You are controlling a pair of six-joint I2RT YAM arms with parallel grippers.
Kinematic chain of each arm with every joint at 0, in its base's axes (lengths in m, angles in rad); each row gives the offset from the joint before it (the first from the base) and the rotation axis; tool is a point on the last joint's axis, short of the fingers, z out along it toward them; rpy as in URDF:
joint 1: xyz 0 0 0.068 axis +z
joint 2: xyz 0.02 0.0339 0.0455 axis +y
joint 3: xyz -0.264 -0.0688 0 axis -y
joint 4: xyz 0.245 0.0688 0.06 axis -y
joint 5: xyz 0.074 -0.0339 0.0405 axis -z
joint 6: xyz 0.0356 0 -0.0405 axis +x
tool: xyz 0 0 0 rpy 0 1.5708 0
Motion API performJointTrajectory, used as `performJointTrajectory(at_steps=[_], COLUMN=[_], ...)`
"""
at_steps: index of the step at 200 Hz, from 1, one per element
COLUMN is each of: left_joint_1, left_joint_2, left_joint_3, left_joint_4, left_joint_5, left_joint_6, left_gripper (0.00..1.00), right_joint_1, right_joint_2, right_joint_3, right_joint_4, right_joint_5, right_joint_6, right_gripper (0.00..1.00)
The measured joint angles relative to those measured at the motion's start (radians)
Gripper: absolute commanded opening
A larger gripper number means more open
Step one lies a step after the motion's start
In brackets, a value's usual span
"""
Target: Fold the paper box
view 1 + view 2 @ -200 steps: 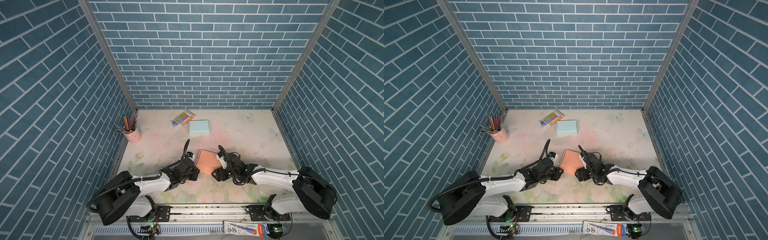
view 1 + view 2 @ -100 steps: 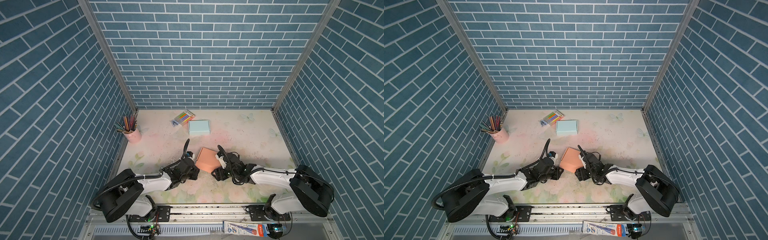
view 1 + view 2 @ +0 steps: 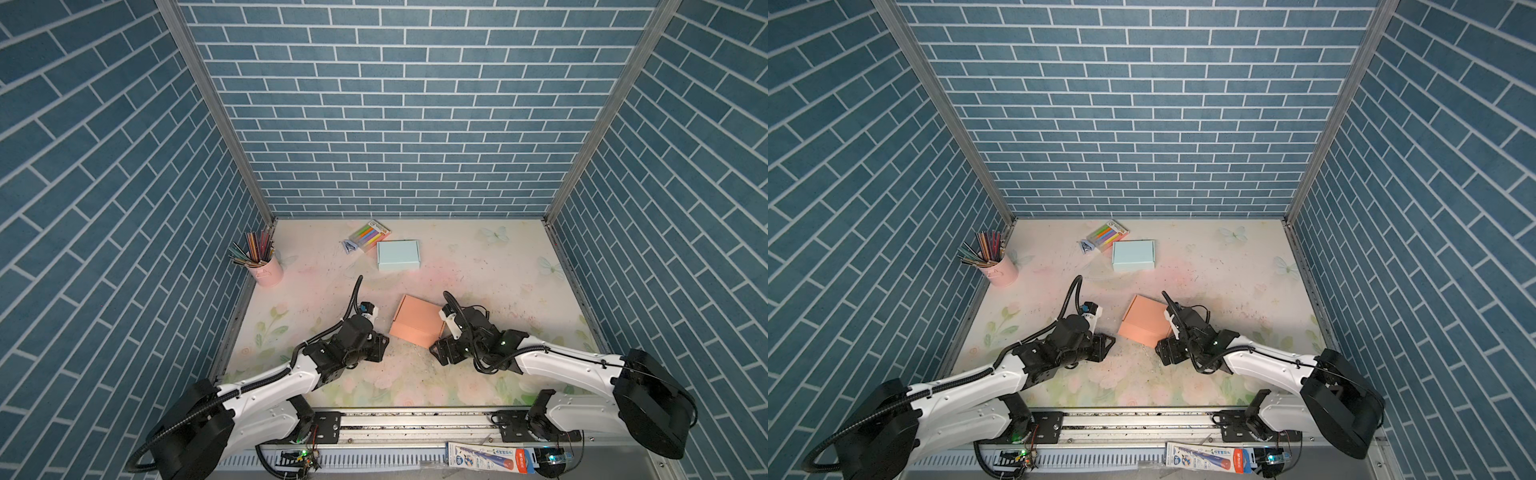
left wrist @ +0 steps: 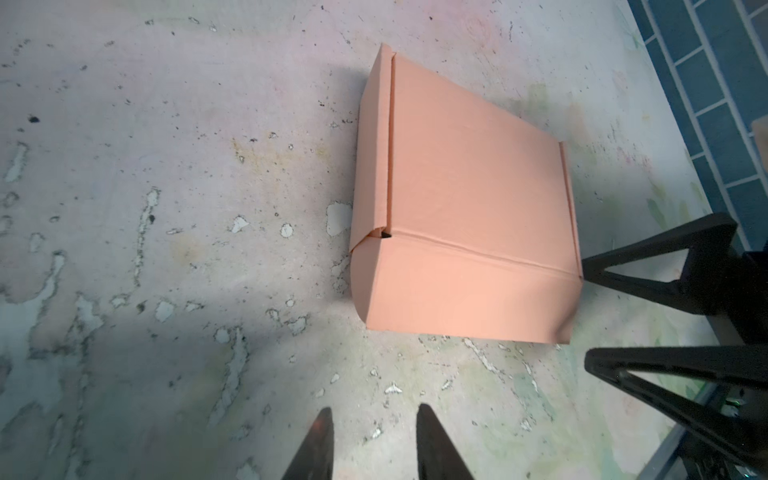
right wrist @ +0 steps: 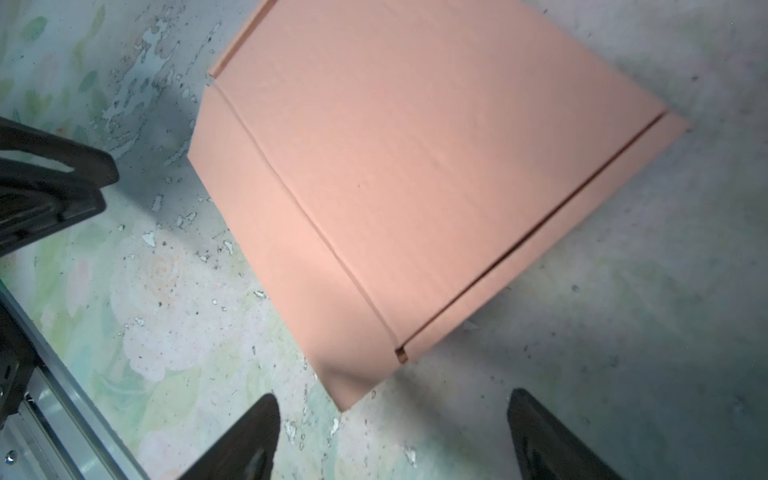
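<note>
Nearest, the left gripper (image 4: 374, 409) shows only the tips of its black jaws at the frame edge, slightly parted with nothing between them. The right gripper (image 5: 392, 397) has its jaws spread wide and empty, just short of a corner of the salmon-pink closed cardboard box (image 3: 417, 328). This box lies flat on the floral tabletop (image 3: 498, 282) between both grippers; the right wrist hides its right edge in both top views. Farther back lie a pale blue flat box (image 3: 397, 255), a pack of coloured markers (image 3: 370, 235) and a pink cup of pencils (image 3: 266, 270).
</note>
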Motion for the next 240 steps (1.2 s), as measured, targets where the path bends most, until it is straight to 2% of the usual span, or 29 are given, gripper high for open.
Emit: performJointTrajectory(at_steps=[31,53,79,127,165,210,240], left_joint_1=[-0.019,-0.051,-0.077,-0.108,-0.13,-0.131,-0.131], left_joint_2=[0.005,0.045,0.111,0.231,0.311,0.387,0.414], left_joint_3=[0.066,0.107,0.131,0.166,0.195,0.232,0.234], left_joint_4=[-0.028,-0.016,0.013,0.06,0.093,0.105,0.126], left_joint_5=[0.011,0.015,0.018,0.018,0.014,0.015,0.018], left_joint_6=[0.01,0.014,0.015,0.022,0.03,0.055,0.061], left_gripper=[0.28,0.26,0.24,0.23,0.23,0.23,0.22], right_joint_1=[-0.021,-0.098,-0.195,-0.301,-0.356,-0.356,-0.356], right_joint_2=[-0.029,0.003,0.106,0.34,0.428,0.507,0.549], right_joint_3=[0.084,0.172,0.284,0.462,0.475,0.476,0.476], right_joint_4=[-0.053,-0.058,-0.059,-0.063,-0.051,0.01,0.03], right_joint_5=[0.017,-0.033,-0.087,-0.19,-0.276,-0.415,-0.465], right_joint_6=[-0.025,-0.068,-0.134,-0.228,-0.237,-0.237,-0.237], right_gripper=[0.89,0.89,0.89,0.9,0.89,0.87,0.87])
